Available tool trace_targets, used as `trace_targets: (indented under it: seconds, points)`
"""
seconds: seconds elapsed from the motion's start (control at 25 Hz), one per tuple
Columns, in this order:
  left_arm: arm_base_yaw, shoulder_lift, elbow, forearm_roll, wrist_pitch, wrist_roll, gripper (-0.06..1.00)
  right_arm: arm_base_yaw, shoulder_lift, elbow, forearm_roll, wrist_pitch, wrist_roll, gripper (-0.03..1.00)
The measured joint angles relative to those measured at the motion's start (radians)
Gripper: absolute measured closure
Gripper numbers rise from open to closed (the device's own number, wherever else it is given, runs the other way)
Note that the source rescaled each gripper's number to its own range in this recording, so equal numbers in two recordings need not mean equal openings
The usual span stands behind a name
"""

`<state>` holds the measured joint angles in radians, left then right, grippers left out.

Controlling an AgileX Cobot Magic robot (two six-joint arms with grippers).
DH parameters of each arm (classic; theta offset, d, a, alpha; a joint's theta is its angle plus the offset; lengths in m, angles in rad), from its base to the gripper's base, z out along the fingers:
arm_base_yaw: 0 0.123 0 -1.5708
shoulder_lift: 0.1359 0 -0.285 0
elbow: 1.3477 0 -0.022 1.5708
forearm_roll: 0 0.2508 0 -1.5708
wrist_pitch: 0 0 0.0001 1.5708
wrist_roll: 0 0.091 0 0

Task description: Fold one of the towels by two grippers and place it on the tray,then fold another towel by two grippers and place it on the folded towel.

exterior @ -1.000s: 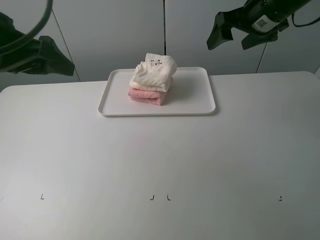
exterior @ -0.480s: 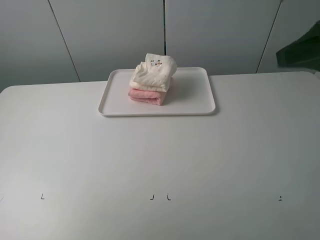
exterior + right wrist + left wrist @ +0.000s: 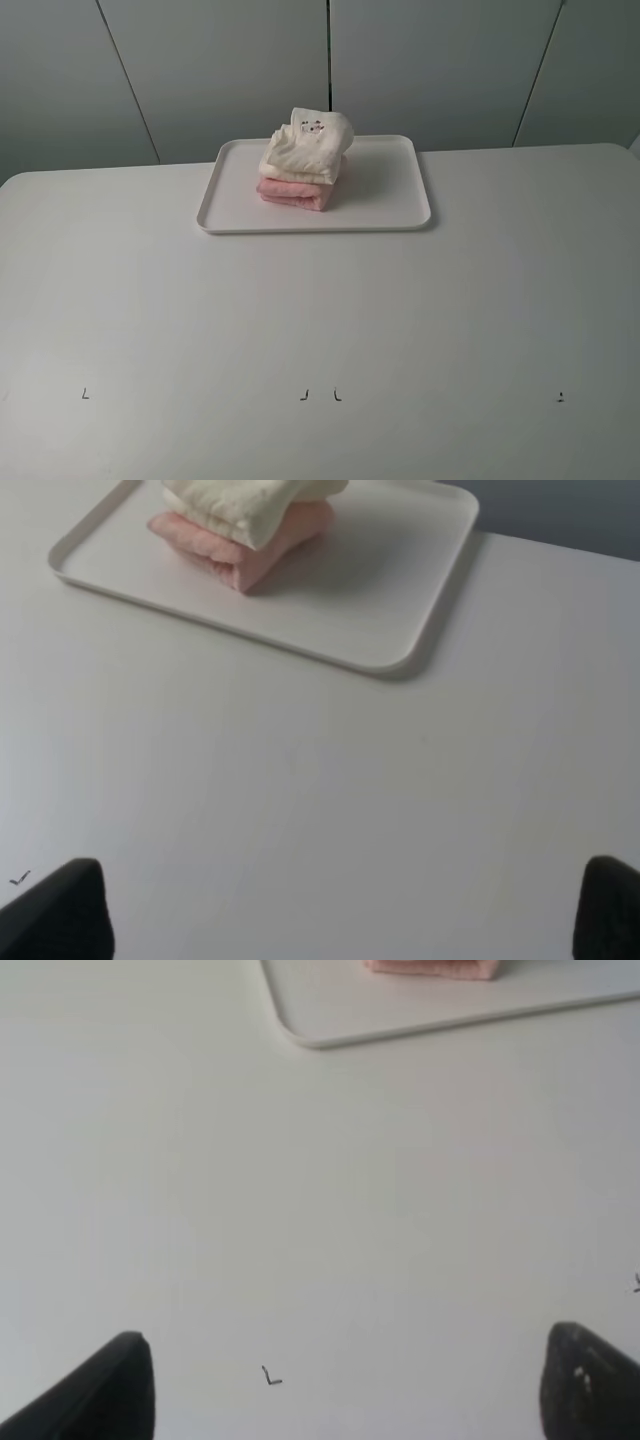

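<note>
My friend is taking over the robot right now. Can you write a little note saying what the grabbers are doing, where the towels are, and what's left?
Left gripper: open, empty, above bare table.
Right gripper: open, empty, above bare table.
Pink towel: folded, on the tray.
Cream towel: folded, stacked on the pink one.
Done: both towels folded and stacked on the tray.
Left: nothing that shows. Neither arm appears in the high view.

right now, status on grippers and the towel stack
Left gripper and right gripper open, empty, clear of the tray. Cream towel stacked on folded pink towel. Nothing in the way.
</note>
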<state>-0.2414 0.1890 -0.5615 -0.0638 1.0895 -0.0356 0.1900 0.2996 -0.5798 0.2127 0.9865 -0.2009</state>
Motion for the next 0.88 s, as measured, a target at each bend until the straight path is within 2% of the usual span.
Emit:
trace_targets:
  seconds: [0.36, 0.6, 0.88]
  points:
    - [0.000, -0.124, 0.018, 0.034, 0.036, -0.036, -0.05, 0.000, -0.113, 0.046, -0.005, 0.033, 0.008, -0.03]
    - [0.000, -0.184, 0.024, 0.084, 0.032, -0.036, -0.05, 0.000, -0.116, 0.046, 0.007, 0.116, 0.025, -0.03]
    - [0.000, -0.189, 0.046, 0.126, 0.005, -0.036, -0.05, 0.000, -0.116, 0.067, 0.008, 0.118, 0.028, -0.03]
